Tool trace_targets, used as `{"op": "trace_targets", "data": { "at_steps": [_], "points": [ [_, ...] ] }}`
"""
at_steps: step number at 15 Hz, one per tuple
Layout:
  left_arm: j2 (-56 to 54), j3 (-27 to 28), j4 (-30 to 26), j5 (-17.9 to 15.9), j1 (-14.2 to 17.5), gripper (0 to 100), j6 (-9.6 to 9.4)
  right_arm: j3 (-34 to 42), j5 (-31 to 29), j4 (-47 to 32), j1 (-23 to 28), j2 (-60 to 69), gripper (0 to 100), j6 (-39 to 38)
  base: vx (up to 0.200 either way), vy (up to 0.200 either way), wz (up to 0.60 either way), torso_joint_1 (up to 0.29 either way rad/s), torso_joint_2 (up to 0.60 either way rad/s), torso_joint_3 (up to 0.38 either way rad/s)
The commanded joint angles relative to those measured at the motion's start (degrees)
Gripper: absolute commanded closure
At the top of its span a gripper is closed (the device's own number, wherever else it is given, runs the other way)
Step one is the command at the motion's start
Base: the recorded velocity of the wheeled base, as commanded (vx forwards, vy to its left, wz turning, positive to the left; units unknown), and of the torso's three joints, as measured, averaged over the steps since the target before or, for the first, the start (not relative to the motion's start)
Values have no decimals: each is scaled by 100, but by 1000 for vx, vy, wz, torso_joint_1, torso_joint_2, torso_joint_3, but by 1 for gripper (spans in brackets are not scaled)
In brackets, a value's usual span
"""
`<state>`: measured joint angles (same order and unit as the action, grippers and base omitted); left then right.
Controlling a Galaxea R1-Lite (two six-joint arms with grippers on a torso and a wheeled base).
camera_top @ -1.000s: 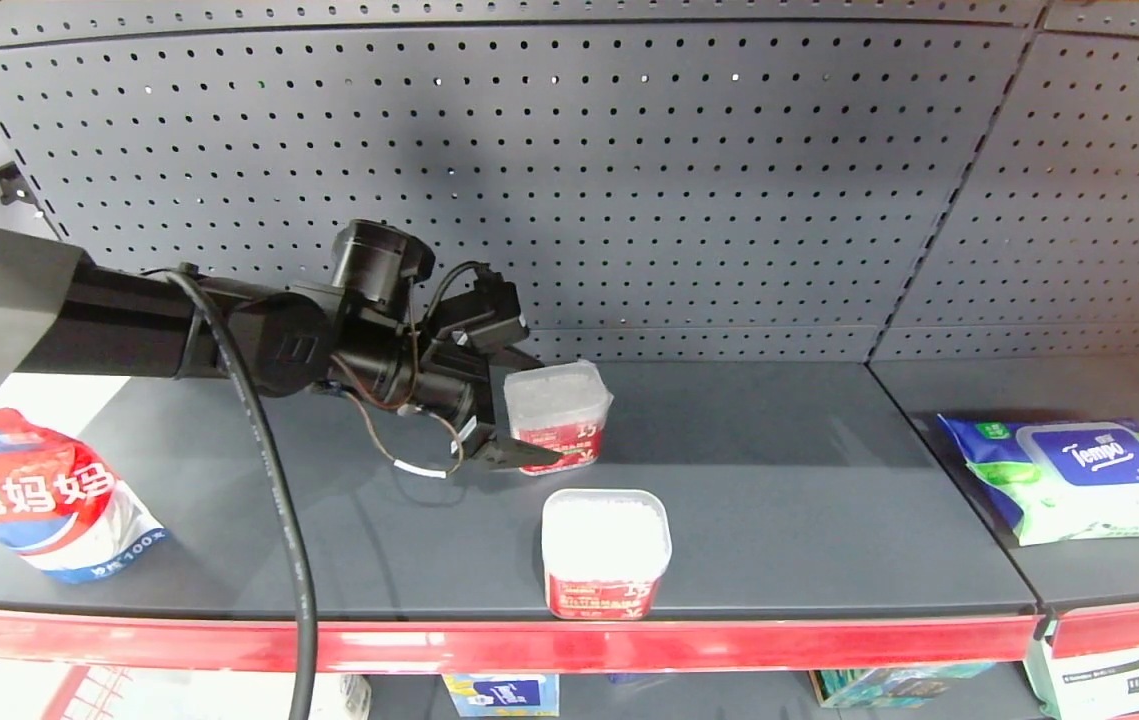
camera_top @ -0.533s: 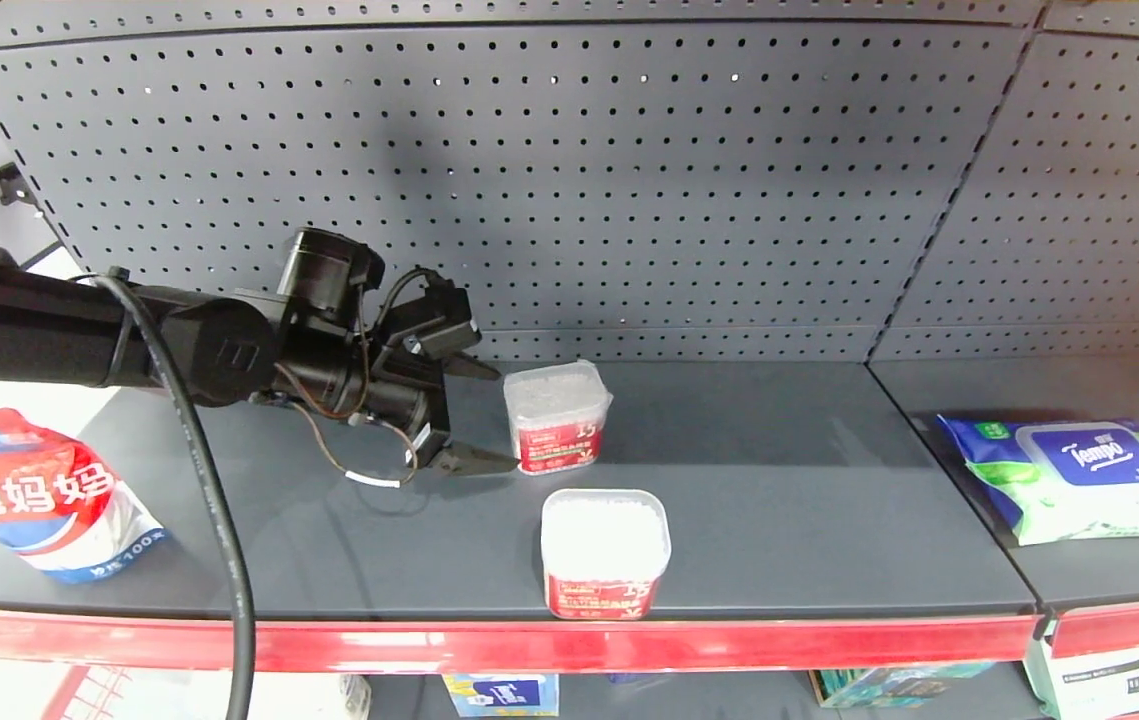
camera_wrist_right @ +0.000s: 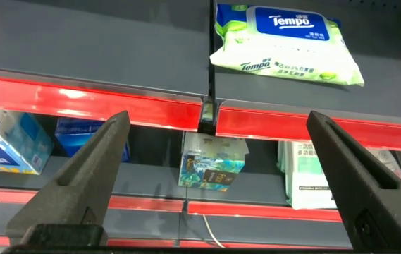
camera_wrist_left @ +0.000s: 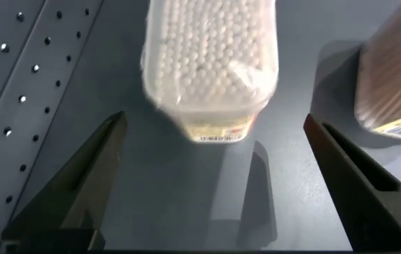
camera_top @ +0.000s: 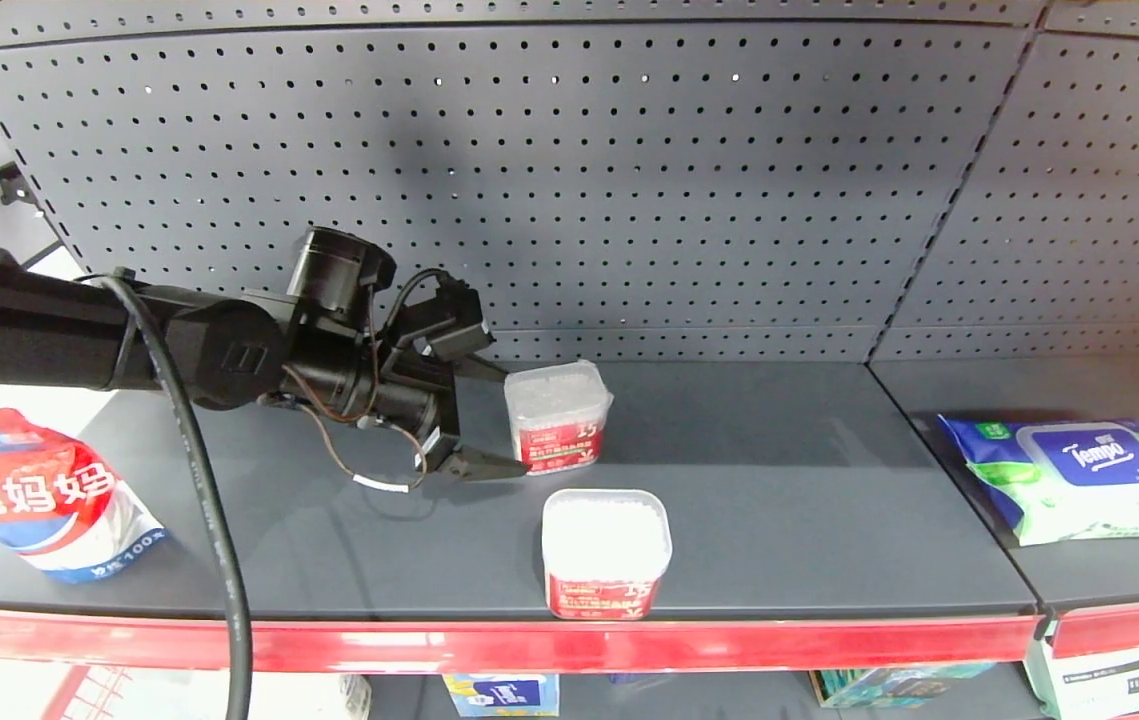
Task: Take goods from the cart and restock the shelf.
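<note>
Now at the shelf [camera_top: 809, 500]: my left tool [camera_top: 503, 418] hangs spread wide, its tips level with the near end of the rear cotton-swab tub [camera_top: 561, 412] and touching neither side. That tub stands upright on the shelf, just behind a matching front tub [camera_top: 606, 550] at the lip. Both labels face outward, a tidy file for shoppers, I judge. With the jaws so wide, the rear tub rests on its own. My right tool [camera_wrist_right: 218, 120], equally wide and empty, hangs low, facing the lower shelves [camera_wrist_right: 115, 92].
</note>
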<state>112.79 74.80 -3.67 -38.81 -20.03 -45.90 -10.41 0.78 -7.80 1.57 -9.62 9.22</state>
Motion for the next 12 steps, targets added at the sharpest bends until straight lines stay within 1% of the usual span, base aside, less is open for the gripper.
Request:
{"op": "trace_targets", "data": {
  "at_steps": [1, 6, 12],
  "points": [
    [24, -1, -2, 6, -19, 0, 2, 4, 1, -2, 1, -5, 0, 1, 0, 0, 0, 0, 0, 0],
    [314, 272, -2, 190, -10, 0, 19, 39, 1, -2, 1, -5, 0, 1, 0, 0, 0, 0, 0, 0],
    [499, 641, -11, 199, -19, 0, 46, 39, -8, -2, 1, -5, 0, 1, 0, 0, 0, 0, 0, 0]
  ]
}}
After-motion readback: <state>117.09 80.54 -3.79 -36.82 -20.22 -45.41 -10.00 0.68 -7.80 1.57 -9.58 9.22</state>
